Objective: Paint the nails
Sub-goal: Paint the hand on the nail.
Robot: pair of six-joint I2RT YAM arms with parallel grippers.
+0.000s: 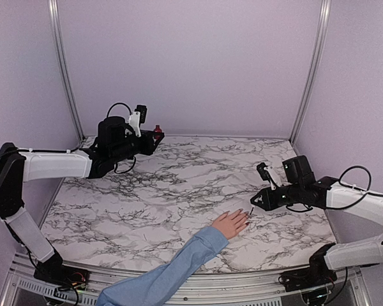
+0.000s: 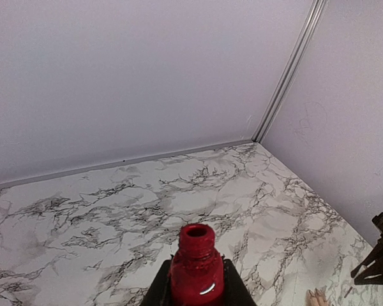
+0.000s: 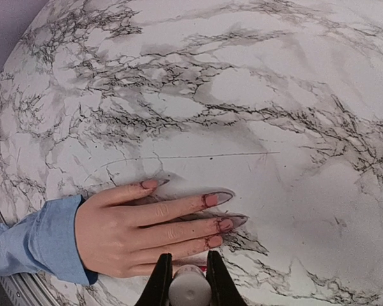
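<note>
Right wrist: nails [image 3: 210, 199] point rightward, away from the sleeve [image 3: 38, 245].

Open room: middle of surface [image 1: 179, 185], left of the hand [image 1: 230, 224].
Obstacles: hand and sleeve [image 1: 172, 271] flat at front right; right gripper [image 1: 254, 204] with brush cap [image 3: 189, 288] close above it; left gripper [image 1: 154, 137] holding red bottle [image 1: 157, 131], far left; walls [image 1: 191, 64] rear and sides.

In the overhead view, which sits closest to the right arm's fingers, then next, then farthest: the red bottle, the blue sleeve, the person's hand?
From the right fingers, shut on the brush:
1. Person's hand, right beside them, toward the front.
2. Blue sleeve, front edge, further left.
3. Red bottle, far back left, held in the left fingers.
</note>
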